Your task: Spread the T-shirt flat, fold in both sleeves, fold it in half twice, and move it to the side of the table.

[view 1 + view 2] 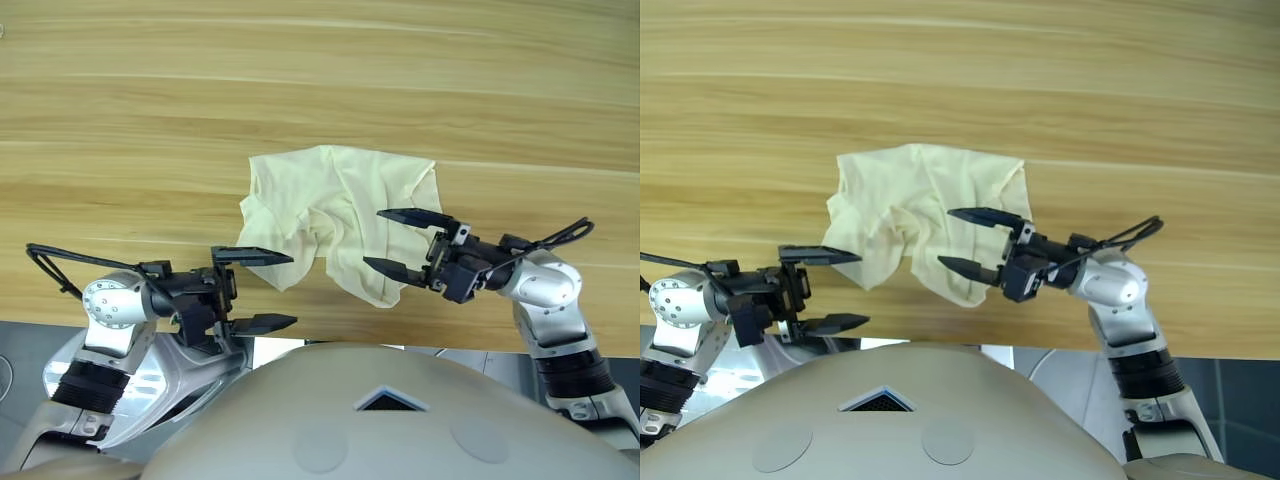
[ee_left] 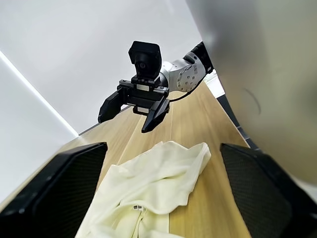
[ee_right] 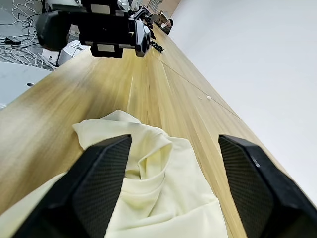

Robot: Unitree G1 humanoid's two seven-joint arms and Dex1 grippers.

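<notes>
Currently the T-shirt [image 1: 340, 220], pale yellow, lies crumpled in a bunched heap on the wooden surface [image 1: 150, 120], close to the edge nearest us and not spread flat. Folds run across its middle, and 1 corner points toward that near edge. In the left wrist view we see a small label [image 2: 138, 207] on the cloth by the neck opening.

Our right end effector [image 1: 371, 237] hovers at the shirt's near right part. Its 2 fingers are wide apart, with both tips over the cloth. It grips nothing, and we cannot tell whether the tips touch the fabric.

Our left end effector [image 1: 294, 289] sits at the shirt's near left side, its 2 fingers likewise spread wide with nothing between them. In the head view the farther finger's tip reaches the shirt's edge, and the nearer finger lies over the near edge of the surface. The 2 end effectors face each other with the shirt between them.
</notes>
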